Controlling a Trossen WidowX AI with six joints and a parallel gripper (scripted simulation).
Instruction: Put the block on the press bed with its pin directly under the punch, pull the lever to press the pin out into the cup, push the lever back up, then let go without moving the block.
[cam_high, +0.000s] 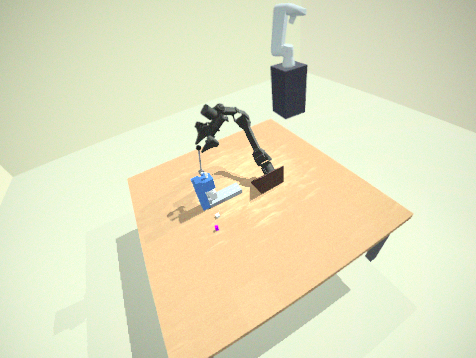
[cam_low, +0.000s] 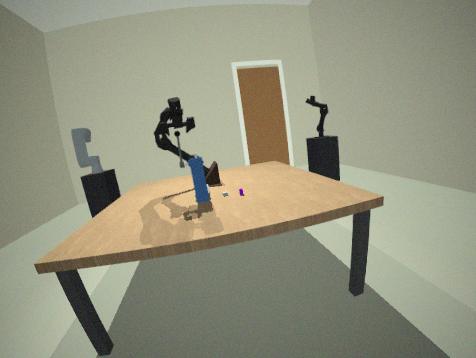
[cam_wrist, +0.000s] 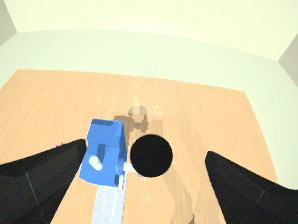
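1. Gripper (cam_high: 205, 144) (cam_low: 183, 123) (cam_wrist: 147, 152) stands wide open, holding nothing; we centre the lever's knob (cam_high: 198, 148) (cam_low: 177, 133) (cam_wrist: 151, 155) before closing.
2. Block, probably the pale shape (cam_high: 212, 194) at the blue press (cam_high: 202, 186) (cam_low: 199, 180) (cam_wrist: 104, 150), needs stillness; we pull smoothly.
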